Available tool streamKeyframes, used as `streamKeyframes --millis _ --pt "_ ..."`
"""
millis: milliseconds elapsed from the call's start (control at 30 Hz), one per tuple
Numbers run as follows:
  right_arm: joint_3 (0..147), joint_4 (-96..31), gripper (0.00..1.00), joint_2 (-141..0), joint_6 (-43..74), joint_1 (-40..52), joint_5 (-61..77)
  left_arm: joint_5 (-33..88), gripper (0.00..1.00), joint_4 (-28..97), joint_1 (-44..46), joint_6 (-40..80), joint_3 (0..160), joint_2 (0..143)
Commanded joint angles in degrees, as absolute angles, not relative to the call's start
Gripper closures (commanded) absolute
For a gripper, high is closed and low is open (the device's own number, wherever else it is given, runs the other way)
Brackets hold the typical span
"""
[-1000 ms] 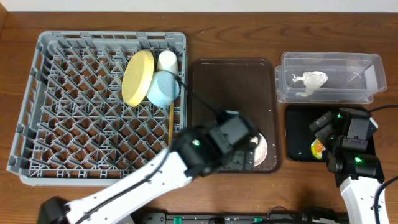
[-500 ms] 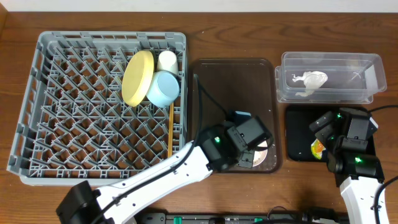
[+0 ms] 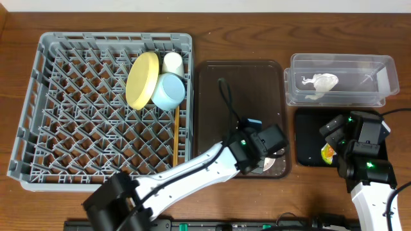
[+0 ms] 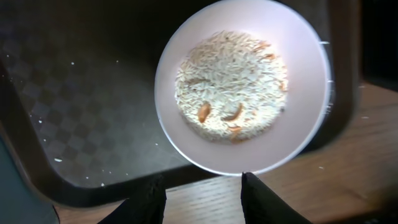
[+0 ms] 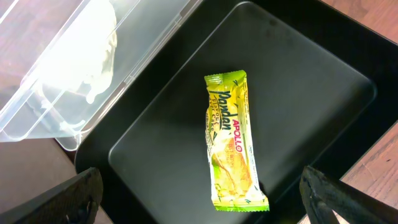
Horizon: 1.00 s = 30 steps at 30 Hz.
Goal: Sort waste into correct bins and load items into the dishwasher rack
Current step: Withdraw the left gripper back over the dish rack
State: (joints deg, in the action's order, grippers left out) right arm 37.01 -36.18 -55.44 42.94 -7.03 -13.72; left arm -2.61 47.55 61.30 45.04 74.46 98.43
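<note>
We saw the left gripper (image 4: pixel 202 186) reaching across to the near right corner of the brown serving tray (image 3: pixel 241 83), where the white bowl (image 4: pixel 242 87) sat holding pale food crumbs (image 4: pixel 230 84) like rice. Its fingers (image 4: pixel 149 199) stood partly apart at the bowl's near rim. We could not tell whether they pinched the rim or only flanked it.

We judged the step to be taking hold of this bowl. To do it well, one finger should go inside the rim and one outside. The bowl should then rise level so no grains spill, be tipped over a bin, and only then go to the rack.

The right gripper (image 5: pixel 199 186) hung wide open and empty above the black tray (image 5: pixel 298 93), over the snack wrapper (image 5: pixel 231 140) lying flat there. The napkin (image 3: pixel 319 82) lay in the clear tub (image 3: pixel 340 96) just behind.

The dishwasher rack (image 3: pixel 77 128) at the left held the yellow plate (image 3: pixel 142 79) on edge, touching the light blue bowl (image 3: pixel 168 91), with the white cup (image 3: pixel 172 61) behind and the chopsticks (image 3: pixel 176 135) along its right side.

Everything rested on a dark wooden table (image 3: pixel 257 38) with visible grain. A pale strip of wall (image 3: pixel 205 5) ran along its far edge.
</note>
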Motion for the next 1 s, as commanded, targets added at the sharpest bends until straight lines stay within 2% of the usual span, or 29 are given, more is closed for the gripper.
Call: streamKeyframes --millis 0,167,433,533,767,833,867,967 --pt "37.5 -36.2 0.01 -55.4 42.1 -7.5 -14.5 -5.3 0.57 47.7 61.5 45.1 74.2 98.8" --pt "37.5 -36.2 0.01 -55.4 42.1 -7.5 -14.5 -5.9 0.48 47.6 61.4 45.1 74.2 98.8" --pt "37.5 -36.2 0.01 -55.4 42.1 -7.5 -14.5 -5.9 0.49 47.6 61.4 43.7 74.2 98.8" --pt "37.5 -36.2 0.01 -55.4 42.1 -7.5 -14.5 -6.1 0.57 48.3 60.4 39.7 74.7 97.9" --pt "37.5 -36.2 0.01 -55.4 42.1 -7.5 -14.5 -6.1 0.57 53.3 52.2 35.7 77.2 88.6" --pt "37.5 -36.2 0.01 -55.4 42.1 -7.5 -14.5 -6.1 0.51 53.5 48.2 34.1 77.6 84.3" --pt "37.5 -36.2 0.01 -55.4 42.1 -7.5 -14.5 -6.3 0.43 53.5 46.0 33.4 77.6 81.8" --pt "37.5 -36.2 0.01 -55.5 42.1 -7.5 -14.5 -8.5 0.07 53.8 38.9 33.2 77.6 75.2"
